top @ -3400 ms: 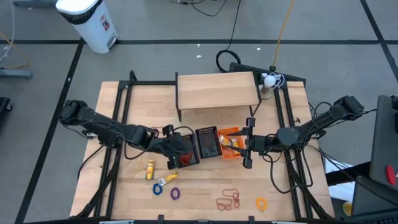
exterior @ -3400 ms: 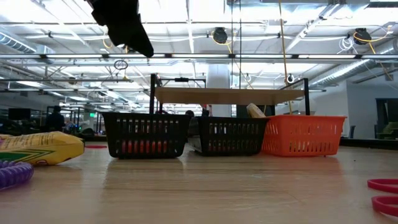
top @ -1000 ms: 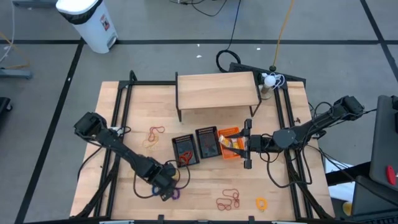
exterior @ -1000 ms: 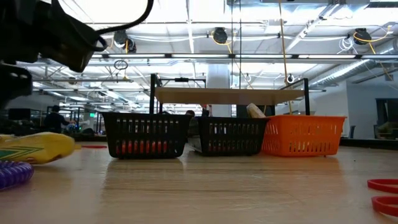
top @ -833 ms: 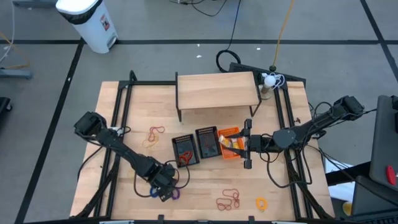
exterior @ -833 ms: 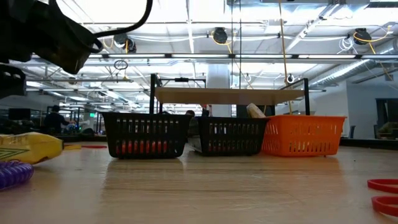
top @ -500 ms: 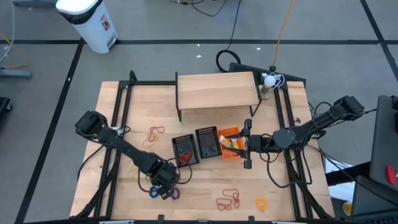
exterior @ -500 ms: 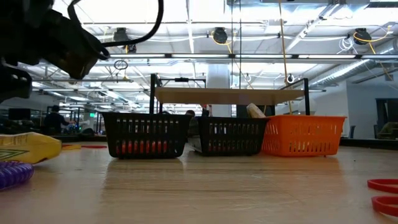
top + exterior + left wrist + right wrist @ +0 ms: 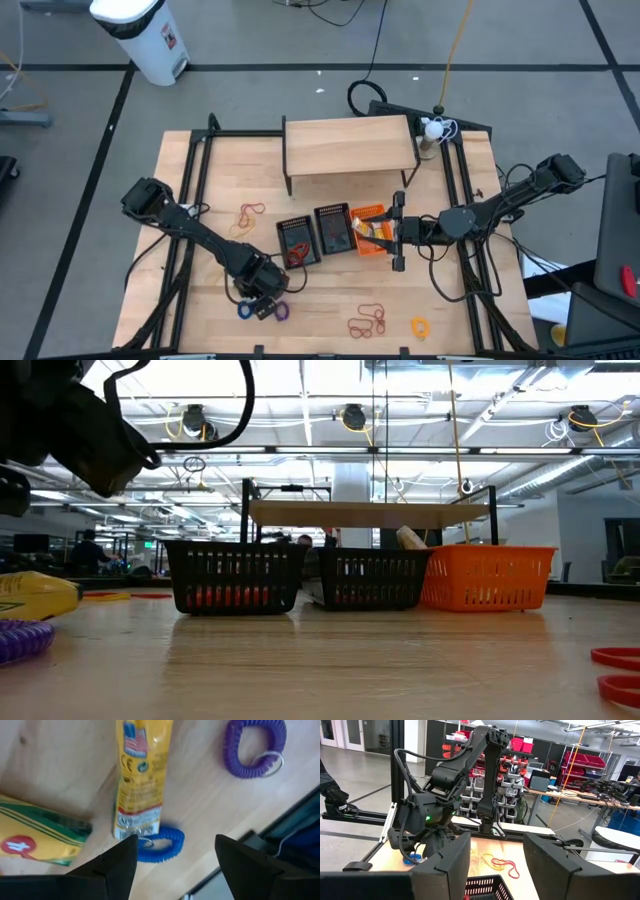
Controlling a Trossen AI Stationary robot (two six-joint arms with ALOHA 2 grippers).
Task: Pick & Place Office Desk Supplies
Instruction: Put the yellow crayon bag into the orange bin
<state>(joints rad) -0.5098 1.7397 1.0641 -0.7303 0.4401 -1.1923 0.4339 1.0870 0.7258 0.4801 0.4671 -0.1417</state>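
My left gripper (image 9: 265, 298) hangs open over the table's front left. In the left wrist view a blue coil ring (image 9: 161, 843) lies below its fingers (image 9: 182, 865). A yellow oblong pack (image 9: 141, 775) lies with its end by the ring, a yellow crayon box (image 9: 40, 837) is beside one finger, and a purple coil ring (image 9: 255, 745) lies farther off. All rest flat on the wood. My right gripper (image 9: 392, 232) waits open beside the orange basket (image 9: 368, 228), nothing between its fingers (image 9: 497, 870). My left gripper has one finger (image 9: 112, 865) close to the crayon box's end (image 9: 85, 827); I cannot tell whether it touches the box. It holds nothing between its fingers.
Two black baskets (image 9: 298, 243) (image 9: 333, 230) stand left of the orange one at mid-table. A wooden shelf (image 9: 350, 145) stands behind them. Red elastic loops (image 9: 367, 322) and an orange one (image 9: 420, 326) lie near the front edge, more loops (image 9: 245, 215) at the left.
My left gripper has moved toward the front edge and opened wider, and the blue coil ring now shows beside it in the high view. In the low view the yellow crayon box has slid toward the table's left.
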